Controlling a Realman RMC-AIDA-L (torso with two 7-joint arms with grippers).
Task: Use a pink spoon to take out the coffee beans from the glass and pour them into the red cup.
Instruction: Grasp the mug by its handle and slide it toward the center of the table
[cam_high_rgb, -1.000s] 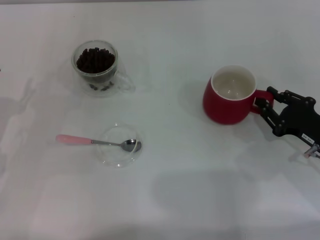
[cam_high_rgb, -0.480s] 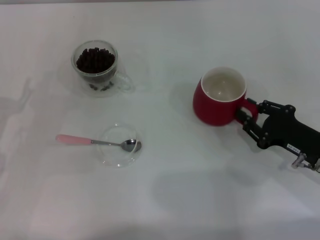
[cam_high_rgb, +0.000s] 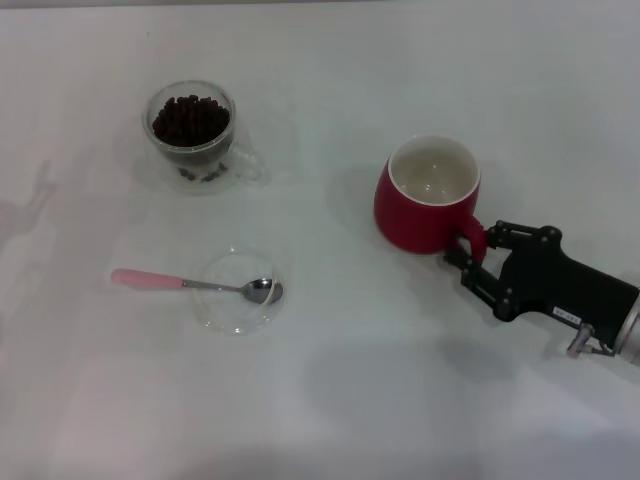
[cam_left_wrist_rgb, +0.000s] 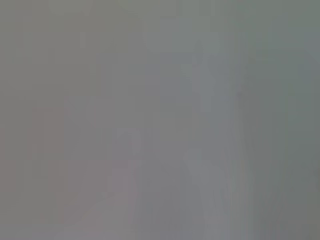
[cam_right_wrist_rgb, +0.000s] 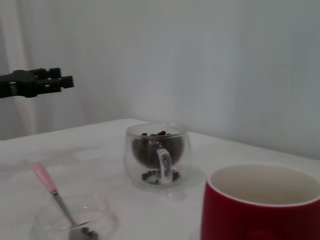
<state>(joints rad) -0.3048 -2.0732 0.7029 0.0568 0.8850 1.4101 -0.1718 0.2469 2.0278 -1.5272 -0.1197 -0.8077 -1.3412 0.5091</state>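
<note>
The red cup (cam_high_rgb: 425, 205) stands upright and empty on the white table (cam_high_rgb: 350, 380), right of centre; it also shows in the right wrist view (cam_right_wrist_rgb: 260, 205). My right gripper (cam_high_rgb: 472, 250) is shut on its loop handle from the right. The glass (cam_high_rgb: 192, 135) stands at the back left, holding the coffee beans (cam_high_rgb: 190, 120); it also shows in the right wrist view (cam_right_wrist_rgb: 157, 155). The pink spoon (cam_high_rgb: 150, 280) lies with its bowl in a flat clear dish (cam_high_rgb: 238, 300). My left gripper (cam_right_wrist_rgb: 62, 81) shows only far off in the right wrist view, above the table's left side.
The left wrist view shows only plain grey. A pale wall (cam_right_wrist_rgb: 200, 60) stands behind the table. The dish and spoon lie in front of the glass, well left of the red cup.
My right gripper has moved left and towards the front, taking the red cup with it. The cup has turned so its handle points more to the front right.
</note>
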